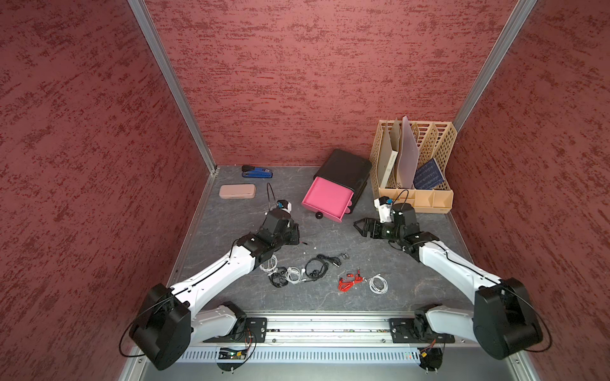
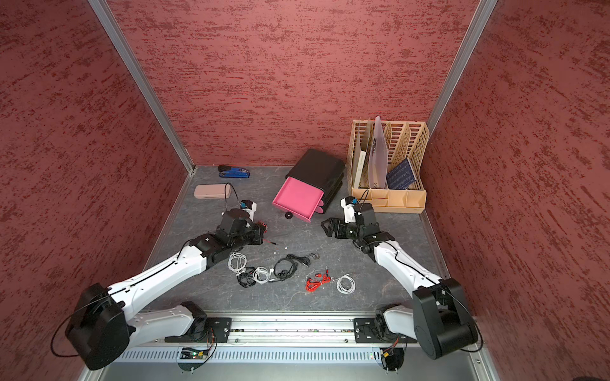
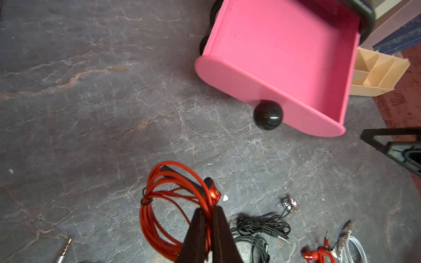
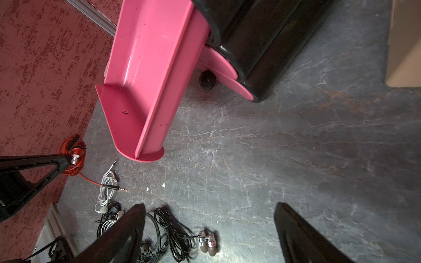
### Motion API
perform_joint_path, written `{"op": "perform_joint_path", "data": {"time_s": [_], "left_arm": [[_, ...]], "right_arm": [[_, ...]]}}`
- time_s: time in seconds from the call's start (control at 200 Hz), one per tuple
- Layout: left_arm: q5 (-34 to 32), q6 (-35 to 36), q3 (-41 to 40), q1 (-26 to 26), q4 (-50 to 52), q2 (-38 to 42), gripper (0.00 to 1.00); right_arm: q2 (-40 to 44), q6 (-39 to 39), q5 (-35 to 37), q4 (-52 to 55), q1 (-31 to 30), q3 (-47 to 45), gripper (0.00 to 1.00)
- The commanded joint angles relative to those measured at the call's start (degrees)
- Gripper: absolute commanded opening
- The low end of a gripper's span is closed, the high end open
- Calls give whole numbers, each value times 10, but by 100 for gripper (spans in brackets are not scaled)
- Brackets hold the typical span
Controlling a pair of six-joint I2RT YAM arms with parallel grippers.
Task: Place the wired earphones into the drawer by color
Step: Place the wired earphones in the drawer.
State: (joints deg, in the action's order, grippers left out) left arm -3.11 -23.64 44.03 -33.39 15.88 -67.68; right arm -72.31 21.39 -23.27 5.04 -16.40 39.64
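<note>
The left end effector (image 3: 209,210) pinches a red earphone coil (image 3: 147,220), seemingly off the surface; the open pink drawer (image 3: 250,77) lies ahead-right. The right end effector (image 4: 209,205) gapes wide.

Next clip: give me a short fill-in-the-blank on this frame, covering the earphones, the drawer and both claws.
1. The earphones pinched in the left claw are ___ in color.
2. Inside, the pulled-out pink drawer is ___.
3. The right claw holds nothing and its jaws are ___.
4. The round knob on the drawer front is ___ in color.

Missing words: red; empty; open; black.
</note>
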Motion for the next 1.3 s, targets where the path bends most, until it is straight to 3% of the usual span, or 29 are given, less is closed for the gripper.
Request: {"op": "perform_joint_path", "data": {"time_s": [0.0, 0.255, 0.631, 1.297], "left_arm": [[22, 30, 42, 4, -7, 15, 0], [57, 53, 124, 5, -50, -25, 0], [111, 49, 223, 4, -146, -169, 0], [113, 29, 291, 11, -176, -310, 0]], "right_arm": [[12, -4, 9, -1, -4, -9, 93], [17, -5, 14, -1, -4, -11, 93], [25, -6, 22, -2, -5, -14, 93], [37, -9, 27, 0, -4, -17, 93]]}}
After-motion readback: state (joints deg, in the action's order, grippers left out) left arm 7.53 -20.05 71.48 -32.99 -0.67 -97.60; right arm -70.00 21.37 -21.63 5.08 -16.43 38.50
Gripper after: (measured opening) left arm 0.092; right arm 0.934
